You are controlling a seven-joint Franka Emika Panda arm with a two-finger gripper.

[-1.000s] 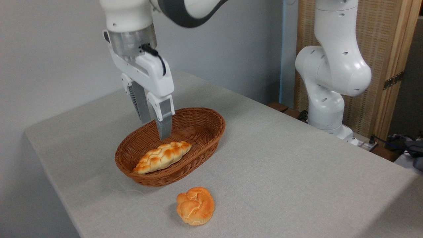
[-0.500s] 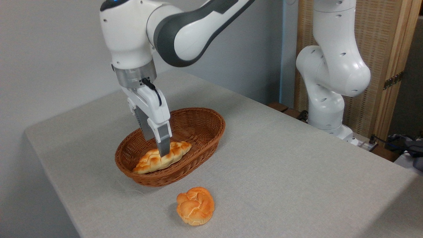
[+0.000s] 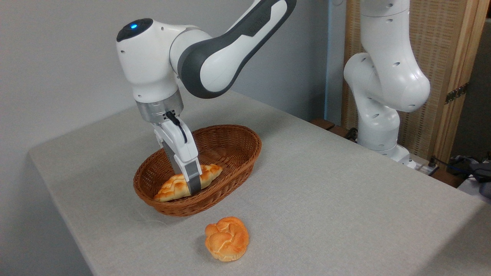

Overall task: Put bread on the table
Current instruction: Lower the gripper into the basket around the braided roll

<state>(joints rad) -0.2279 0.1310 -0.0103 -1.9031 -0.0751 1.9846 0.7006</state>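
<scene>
Gripper (image 3: 190,183) down astride braided loaf (image 3: 174,187) in wicker basket (image 3: 234,147); grip state unclear. Squeeze mid-loaf gently, lift clear of rim.

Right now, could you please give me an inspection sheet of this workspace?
Surface: table under grey cloth, flat.
Job's things: bread lies in the basket, not yet on the table.
Clutter: round roll on the cloth in front of the basket, apart from it.
Grippers: pincer down in the basket, fingers astride the bread's middle; whether it has closed cannot be told.
Cables: short black lead on the wrist; dark cables off the table's right edge.
Surroundings: grey wall, woven screen behind the arm's base.
</scene>
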